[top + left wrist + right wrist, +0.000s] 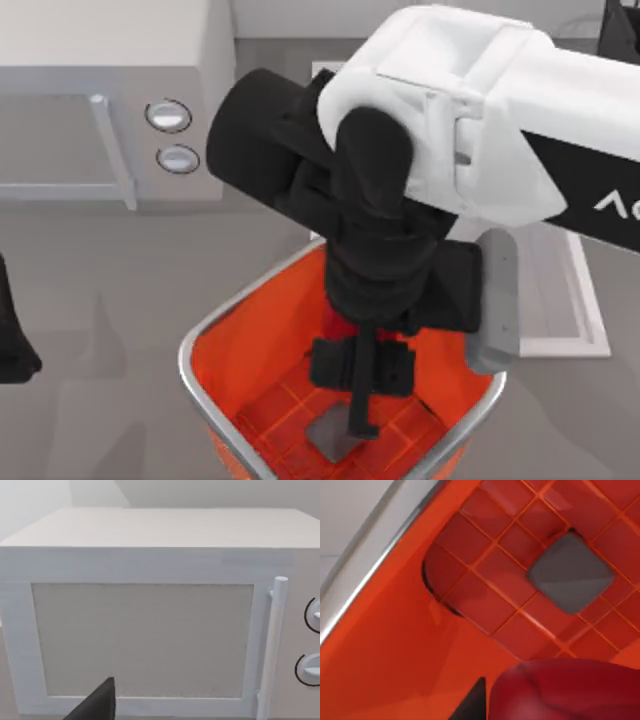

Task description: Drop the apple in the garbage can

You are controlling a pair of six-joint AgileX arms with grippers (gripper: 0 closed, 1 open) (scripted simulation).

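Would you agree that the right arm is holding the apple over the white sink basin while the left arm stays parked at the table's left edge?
Not quite: the right gripper hangs over the garbage can, not the sink. The top view shows it inside the silver rim, and the right wrist view shows the apple above the gridded floor. The left arm is indeed parked at the left edge.

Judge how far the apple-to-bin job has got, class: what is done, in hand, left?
Done: the right gripper has carried the apple over the bin, above its gridded floor. In hand: the apple sits at the gripper, seemingly held. Left: let it drop and withdraw. The left arm is parked facing the microwave.
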